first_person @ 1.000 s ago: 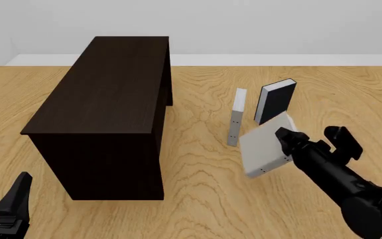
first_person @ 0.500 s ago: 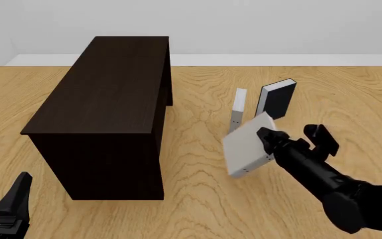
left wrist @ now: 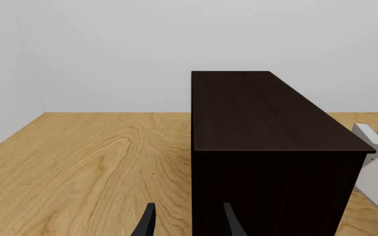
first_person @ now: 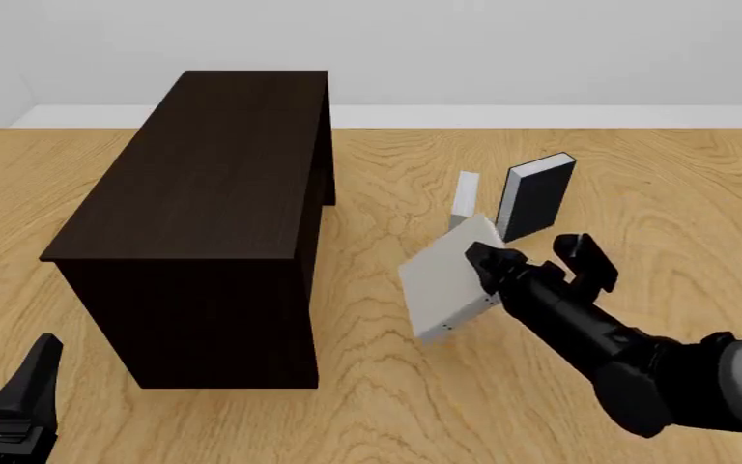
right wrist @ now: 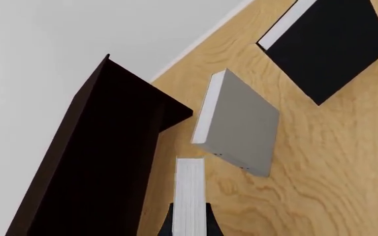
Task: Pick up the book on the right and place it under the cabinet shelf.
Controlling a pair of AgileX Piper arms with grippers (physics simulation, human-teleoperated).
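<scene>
The left gripper [first_person: 16, 406] sits at the near left corner of the wooden table [first_person: 385, 387], mostly cut off, and its two dark fingers [left wrist: 146, 223] stand apart with nothing between them. The right gripper [first_person: 494, 280] is squeezed tight on the light grey book [first_person: 446, 278], holding it tilted up off the table, between the other books and the cabinet shelf [first_person: 204, 193]. In the right wrist view only the book's white page edge shows between the finger tips, so the cover is hidden there. Just behind it stands a slimmer grey-and-white book [first_person: 464, 200], partly covered by the held book. Beside that, farther right, stands a black-covered book [first_person: 535, 193]. The dark cabinet shelf fills the left side, and its underside is hidden in shadow.
</scene>
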